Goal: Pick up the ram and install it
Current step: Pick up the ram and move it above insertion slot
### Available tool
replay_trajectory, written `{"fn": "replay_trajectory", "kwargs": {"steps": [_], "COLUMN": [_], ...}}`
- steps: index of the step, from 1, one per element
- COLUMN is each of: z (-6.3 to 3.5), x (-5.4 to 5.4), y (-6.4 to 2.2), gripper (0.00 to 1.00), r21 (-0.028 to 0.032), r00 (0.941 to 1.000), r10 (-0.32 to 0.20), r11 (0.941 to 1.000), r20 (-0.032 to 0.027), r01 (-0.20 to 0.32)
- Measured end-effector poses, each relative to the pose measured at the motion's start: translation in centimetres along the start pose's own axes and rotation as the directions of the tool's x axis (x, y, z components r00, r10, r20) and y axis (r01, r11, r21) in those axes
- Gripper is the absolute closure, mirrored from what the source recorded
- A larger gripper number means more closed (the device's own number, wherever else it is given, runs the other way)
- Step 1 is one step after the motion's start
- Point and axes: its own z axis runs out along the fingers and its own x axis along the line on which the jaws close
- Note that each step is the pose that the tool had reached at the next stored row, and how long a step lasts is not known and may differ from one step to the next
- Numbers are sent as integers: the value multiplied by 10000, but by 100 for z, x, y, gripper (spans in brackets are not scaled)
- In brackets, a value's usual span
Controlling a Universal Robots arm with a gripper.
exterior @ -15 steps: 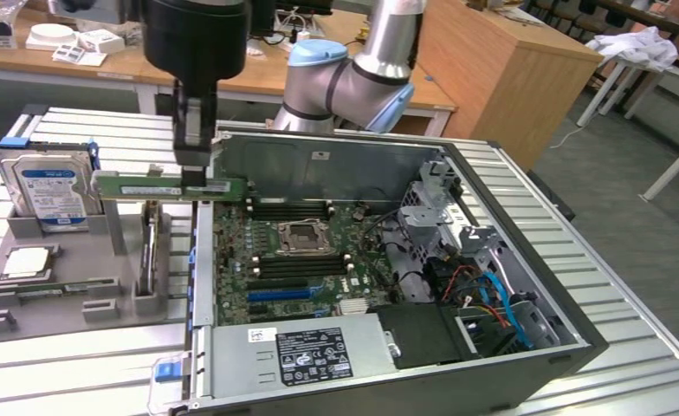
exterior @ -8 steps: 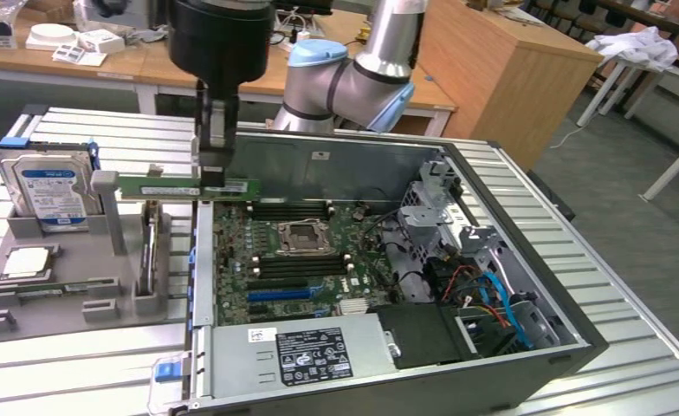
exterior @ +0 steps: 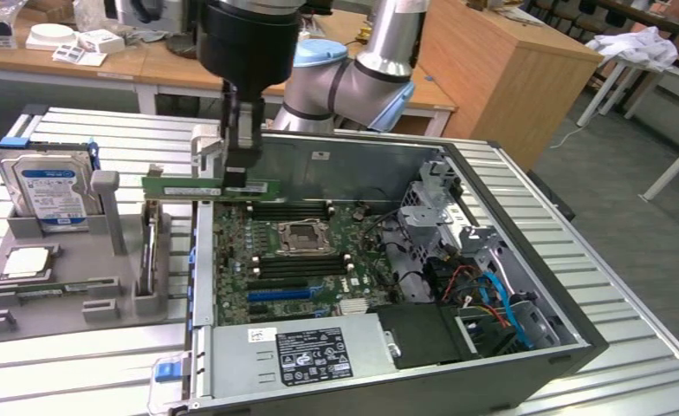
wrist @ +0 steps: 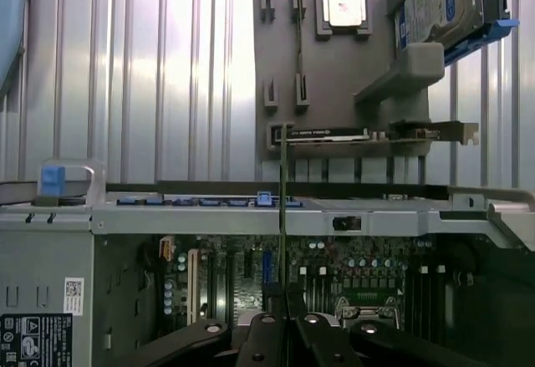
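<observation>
Tool clamped on the ram. The stick hangs level in the air over the open PC case wall, on the side by the grey parts tray, toward the tabletop's far edge.

Risks:
- Grip looks off-centre, so the stick could pivot under seating force.
- Skew to the black memory slots could jam or chip it.
- The long end may clip the case wall.

Hard drive and PSU label carry print, none legible.
</observation>
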Motion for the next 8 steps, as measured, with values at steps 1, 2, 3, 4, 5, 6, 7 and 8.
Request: {"fn": "replay_trajectory", "kwargs": {"steps": [1,2,3,4,5,6,7,8], "z": [-1,-2,-3,-3,-4,-5,-6,-7], "x": [0,0,0,0,0,0,0,0], "y": [-26,-51,-76,-101,-127,-151,-178,-205], "gripper": [88,88,88,88,88,88,88,88], "r21": [0,0,0,0,1,0,0,0], "r00": [10000,10000,10000,10000,10000,10000,10000,10000], "r10": [0,-1,0,-1,-2,0,0,0], "r11": [10000,10000,10000,10000,10000,10000,10000,10000], "r20": [0,0,0,0,1,0,0,0], "r01": [0,1,0,1,2,0,0,0]}}
